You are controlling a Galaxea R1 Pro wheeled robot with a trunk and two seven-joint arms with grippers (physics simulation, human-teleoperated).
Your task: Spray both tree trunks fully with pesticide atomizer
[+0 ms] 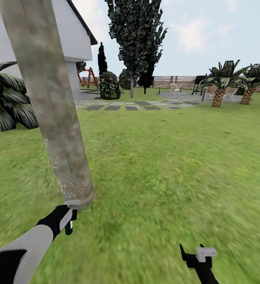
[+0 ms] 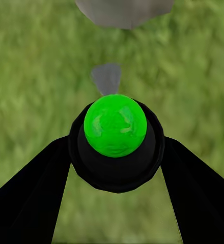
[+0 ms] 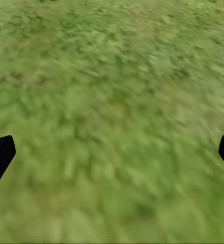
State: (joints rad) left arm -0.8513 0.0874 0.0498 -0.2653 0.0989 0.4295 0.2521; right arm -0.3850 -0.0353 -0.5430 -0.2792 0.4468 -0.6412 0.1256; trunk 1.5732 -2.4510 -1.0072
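The left tool point(image 1: 69, 221) is closed on the pesticide atomizer point(image 2: 115, 133), its two black fingers point(image 2: 28, 195) pressed against the black body on both sides (the atomizer's bright green cap faces the wrist camera). The atomizer sits just beside the base of the tree trunk point(image 1: 51, 98), which leans slightly over the grass floor point(image 1: 165, 165). A cloud of whitish pesticide point(image 1: 67, 183) specks lies against the lower trunk. The right tool point(image 1: 195, 254) hangs open over the grass, well apart from the trunk, holding nothing. A second tree point(image 1: 136, 35) stands far behind, near the fence point(image 1: 173, 81).
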